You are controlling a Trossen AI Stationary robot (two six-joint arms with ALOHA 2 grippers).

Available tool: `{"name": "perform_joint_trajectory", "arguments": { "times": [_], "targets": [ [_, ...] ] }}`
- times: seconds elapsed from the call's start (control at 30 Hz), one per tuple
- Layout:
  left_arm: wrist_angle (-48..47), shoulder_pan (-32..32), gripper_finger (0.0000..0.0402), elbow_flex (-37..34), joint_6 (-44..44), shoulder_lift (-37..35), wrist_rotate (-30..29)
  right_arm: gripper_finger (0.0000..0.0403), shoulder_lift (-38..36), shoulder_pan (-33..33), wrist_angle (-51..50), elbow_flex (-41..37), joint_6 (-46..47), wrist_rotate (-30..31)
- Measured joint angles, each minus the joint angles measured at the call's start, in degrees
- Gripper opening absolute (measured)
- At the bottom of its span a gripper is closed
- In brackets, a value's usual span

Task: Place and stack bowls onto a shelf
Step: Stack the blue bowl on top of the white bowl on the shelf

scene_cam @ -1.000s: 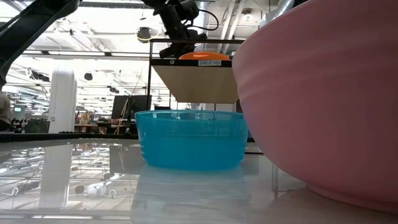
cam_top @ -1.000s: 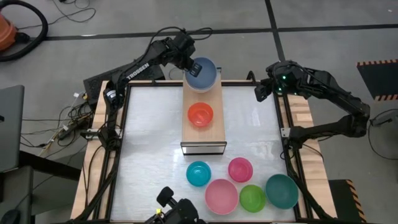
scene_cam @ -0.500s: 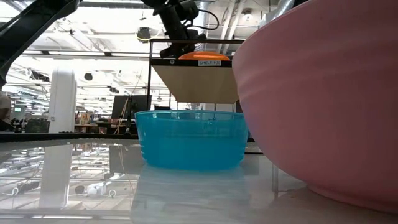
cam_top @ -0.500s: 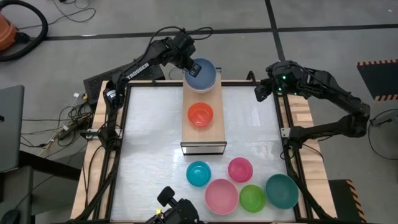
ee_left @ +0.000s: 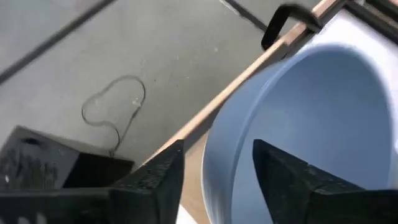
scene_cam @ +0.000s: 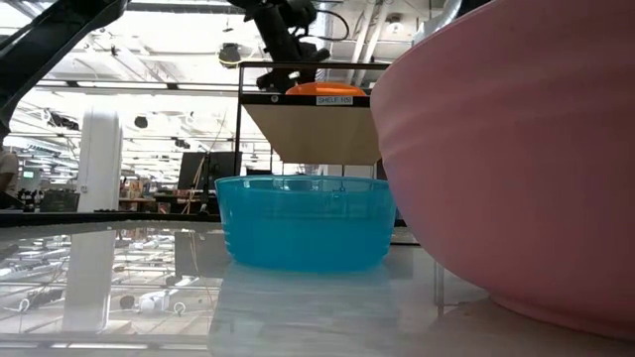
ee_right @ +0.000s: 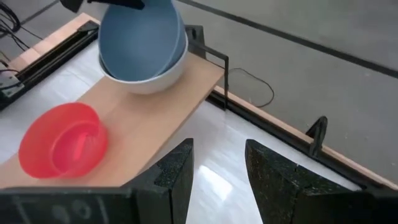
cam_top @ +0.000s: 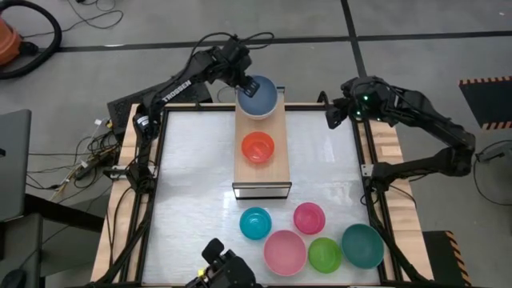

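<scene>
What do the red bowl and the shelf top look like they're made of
The red bowl looks like thin plastic with a smooth, slightly glossy finish: even colour, and light seems to glow through its wall. The shelf top looks like pale wood or a wood-look laminate, matte, with faint grain; which of the two cannot be told.

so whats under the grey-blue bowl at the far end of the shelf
A white bowl sits under the grey-blue bowl, which is nested in it, on the shelf. Only the white bowl's rim and outer wall show; its inside is covered. The left gripper is at the blue bowl's rim.
</scene>
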Motion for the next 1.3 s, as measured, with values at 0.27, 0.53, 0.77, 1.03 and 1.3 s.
{"name": "perform_joint_trajectory", "arguments": {
  "times": [0.27,0.53,0.77,1.03,1.3],
  "targets": [
    [1.68,0.00,0.0199,3.98,3.04,-0.90,-2.66,0.0170,2.38,-1.49,0.68,-0.01,-1.26,-3.34],
    [2.54,0.28,0.0099,4.03,6.48,-3.17,6.44,0.0170,3.81,-1.75,0.87,-0.01,-1.68,-4.34],
    [3.40,-0.12,0.0005,3.10,12.44,-2.90,11.69,0.0170,4.01,-2.13,0.90,-0.01,-1.47,-4.33],
    [7.08,1.20,0.0000,-2.04,12.62,-2.86,11.88,0.0170,4.03,-2.19,0.90,-0.01,-1.45,-4.31],
    [10.70,2.75,0.0000,-5.43,11.96,-2.82,10.26,0.0170,4.03,-2.19,0.91,-0.01,-1.45,-4.31]
  ]
}}
